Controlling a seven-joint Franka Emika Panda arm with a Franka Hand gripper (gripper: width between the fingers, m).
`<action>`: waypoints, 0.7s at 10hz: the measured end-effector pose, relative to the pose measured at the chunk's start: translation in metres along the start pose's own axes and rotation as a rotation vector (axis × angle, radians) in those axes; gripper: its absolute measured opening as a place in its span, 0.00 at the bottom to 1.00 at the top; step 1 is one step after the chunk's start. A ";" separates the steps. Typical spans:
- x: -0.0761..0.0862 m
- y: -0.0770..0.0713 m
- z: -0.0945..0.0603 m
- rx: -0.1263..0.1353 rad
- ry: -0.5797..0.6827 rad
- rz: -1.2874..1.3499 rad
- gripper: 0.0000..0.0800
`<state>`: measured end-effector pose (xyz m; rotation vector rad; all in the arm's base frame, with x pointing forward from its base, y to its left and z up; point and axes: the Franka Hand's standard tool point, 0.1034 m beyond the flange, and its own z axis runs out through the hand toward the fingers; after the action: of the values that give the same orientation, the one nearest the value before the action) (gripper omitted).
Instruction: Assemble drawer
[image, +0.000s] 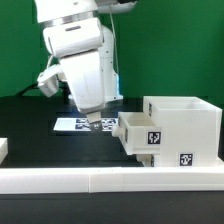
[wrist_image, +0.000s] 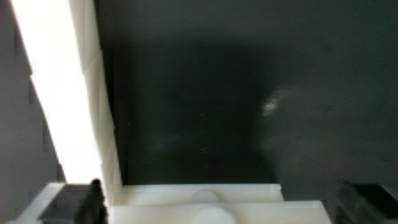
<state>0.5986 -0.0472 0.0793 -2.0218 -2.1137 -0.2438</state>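
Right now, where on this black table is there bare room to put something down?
Free: the black tabletop between the flat marker board and the long low white border rail. Crowded: the exterior view's right, where the tall white plastic shell, a shallow white tray and the gripper bunch together.

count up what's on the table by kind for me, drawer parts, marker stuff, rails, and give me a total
Shell: 1
Trays: 1 seen, part-way into the shell
Marker board: 1
Rail: 1, along the front edge
Total: 4
A white block at the exterior view's left edge is cut off, so it is not counted. The hand hangs over the tabletop near the tray.
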 end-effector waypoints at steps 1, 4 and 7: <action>0.009 0.002 0.006 0.003 0.000 -0.006 0.81; 0.029 0.004 0.013 0.013 0.003 -0.008 0.81; 0.045 0.005 0.017 0.010 0.005 0.006 0.81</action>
<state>0.6016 0.0006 0.0749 -2.0197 -2.1010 -0.2362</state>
